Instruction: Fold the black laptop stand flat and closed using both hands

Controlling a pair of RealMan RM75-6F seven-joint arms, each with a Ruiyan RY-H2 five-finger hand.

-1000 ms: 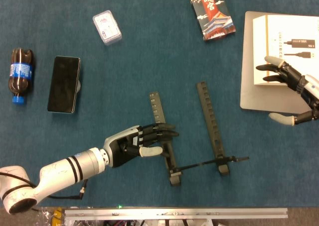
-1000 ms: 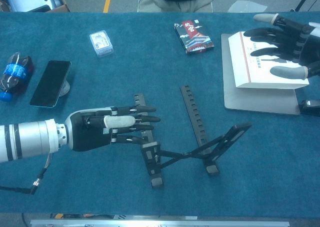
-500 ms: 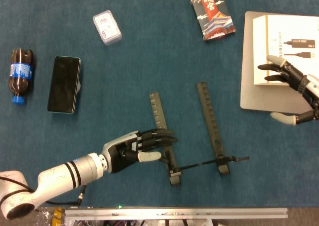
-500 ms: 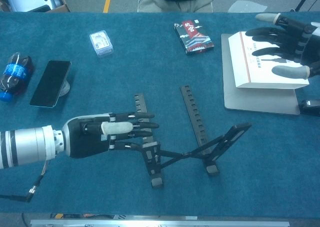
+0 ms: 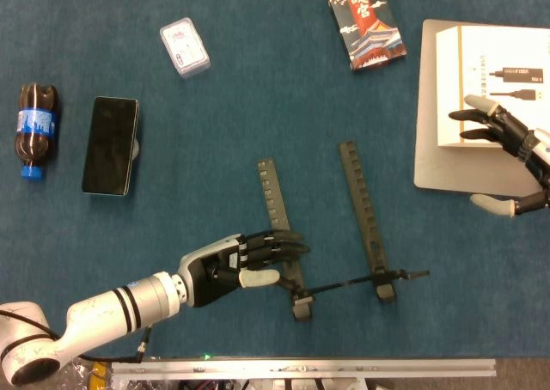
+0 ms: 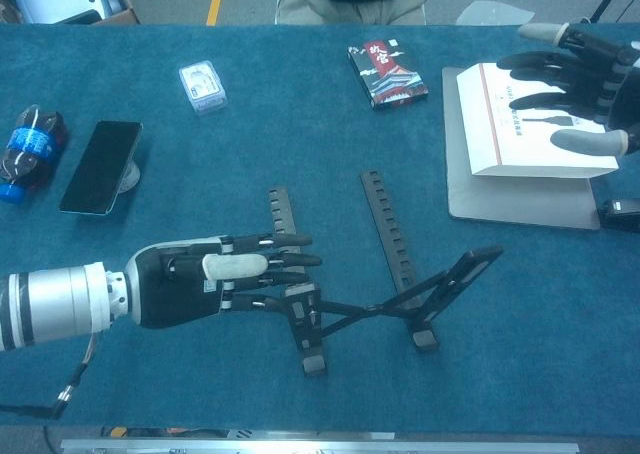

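The black laptop stand [image 5: 365, 205] [image 6: 390, 236] lies on the blue table, its two notched arms spread apart and joined by a crossing linkage near the front. My left hand [image 5: 236, 263] [image 6: 215, 279] hovers with its fingers stretched over the lower part of the stand's left arm [image 5: 273, 197] [image 6: 281, 214], gripping nothing that I can see. My right hand [image 5: 511, 149] [image 6: 577, 79] hovers far to the right above the white box, fingers spread, well away from the stand.
A white box [image 5: 490, 85] sits on a grey laptop [image 5: 425, 149] at the right. A patterned card box [image 5: 367, 27], a small clear case [image 5: 184, 48], a black phone [image 5: 110, 145] and a cola bottle [image 5: 34, 129] lie at the back and left.
My left hand has slid toward the table's front along the stand's left arm. My right hand has drifted slightly right. The stand has not visibly moved.
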